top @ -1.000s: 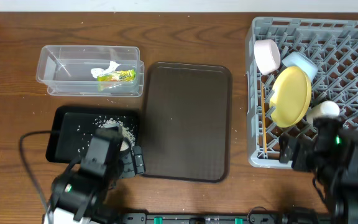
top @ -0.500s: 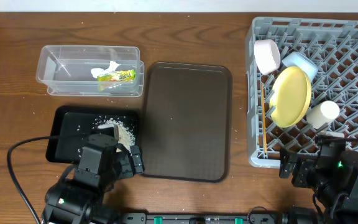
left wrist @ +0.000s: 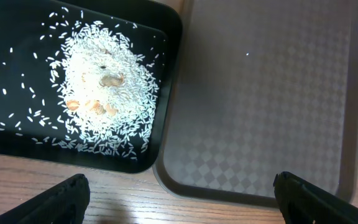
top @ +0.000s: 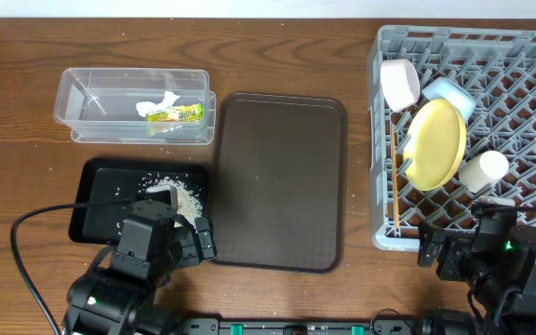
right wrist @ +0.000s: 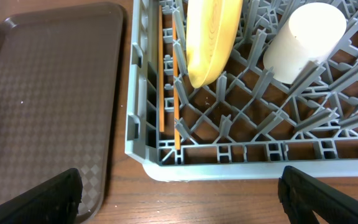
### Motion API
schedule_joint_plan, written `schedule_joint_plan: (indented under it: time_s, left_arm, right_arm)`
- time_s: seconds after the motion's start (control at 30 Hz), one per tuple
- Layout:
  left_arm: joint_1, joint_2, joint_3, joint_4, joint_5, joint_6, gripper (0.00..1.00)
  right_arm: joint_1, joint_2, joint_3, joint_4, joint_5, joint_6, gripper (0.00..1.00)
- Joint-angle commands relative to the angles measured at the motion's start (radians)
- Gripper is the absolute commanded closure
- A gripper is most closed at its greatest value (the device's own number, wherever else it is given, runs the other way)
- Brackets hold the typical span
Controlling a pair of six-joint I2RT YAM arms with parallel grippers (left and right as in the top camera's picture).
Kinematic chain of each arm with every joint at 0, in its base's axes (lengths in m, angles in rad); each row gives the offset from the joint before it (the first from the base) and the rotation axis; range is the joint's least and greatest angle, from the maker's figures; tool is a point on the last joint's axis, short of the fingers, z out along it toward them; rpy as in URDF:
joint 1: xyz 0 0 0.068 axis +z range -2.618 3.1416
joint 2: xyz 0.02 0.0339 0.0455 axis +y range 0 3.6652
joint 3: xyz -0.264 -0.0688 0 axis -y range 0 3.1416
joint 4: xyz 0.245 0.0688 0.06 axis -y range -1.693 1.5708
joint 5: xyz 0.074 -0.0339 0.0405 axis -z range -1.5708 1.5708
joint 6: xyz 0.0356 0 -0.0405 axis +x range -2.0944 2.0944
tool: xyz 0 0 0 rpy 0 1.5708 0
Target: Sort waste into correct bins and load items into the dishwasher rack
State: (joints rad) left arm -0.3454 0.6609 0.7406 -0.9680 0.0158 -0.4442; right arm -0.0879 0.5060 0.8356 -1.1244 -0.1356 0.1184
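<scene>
The clear tub (top: 133, 102) at the back left holds the green-and-orange wrapper (top: 175, 114) and the white tissue (top: 159, 103). Rice scraps (left wrist: 107, 93) lie heaped in the black tray (top: 100, 200). In the grey rack (top: 529, 56) stand the yellow plate (top: 435, 144), a white bowl (top: 400, 82), a light blue bowl (top: 449, 96) and the white cup (top: 485, 170). The chopsticks (right wrist: 176, 93) lie along its left wall. My left gripper (left wrist: 180, 199) hangs open over the front right corner of the black tray. My right gripper (right wrist: 179, 199) is open and empty in front of the rack's near-left corner.
A dark brown serving tray (top: 282, 181) lies between the black tray and the rack, nothing on it. A black cable (top: 26, 233) loops at the front left. Both arms sit low at the table's front edge.
The right arm has drawn back a little toward the front edge, off the rack, uncovering the cup. Nothing has moved in the last half second.
</scene>
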Motion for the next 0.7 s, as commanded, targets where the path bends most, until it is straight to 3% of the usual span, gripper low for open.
schedule_joint_plan:
  time_s: [0.0,0.3,0.67]
  left_arm:
    - [-0.005,-0.002,-0.006,0.002,-0.016,-0.002,0.03]
    - [-0.005,-0.002,-0.006,0.001,-0.016,-0.002,0.02]
    - [-0.005,-0.002,-0.006,0.002,-0.016,-0.002,0.03]
  right_arm:
    - [0.012,-0.017,-0.005,0.001,-0.003,-0.008,0.01]
    - [0.045,-0.148,-0.047,0.077,0.124,-0.129,0.01]
    - [0.114,-0.483,-0.415,0.531,0.123,-0.142,0.01]
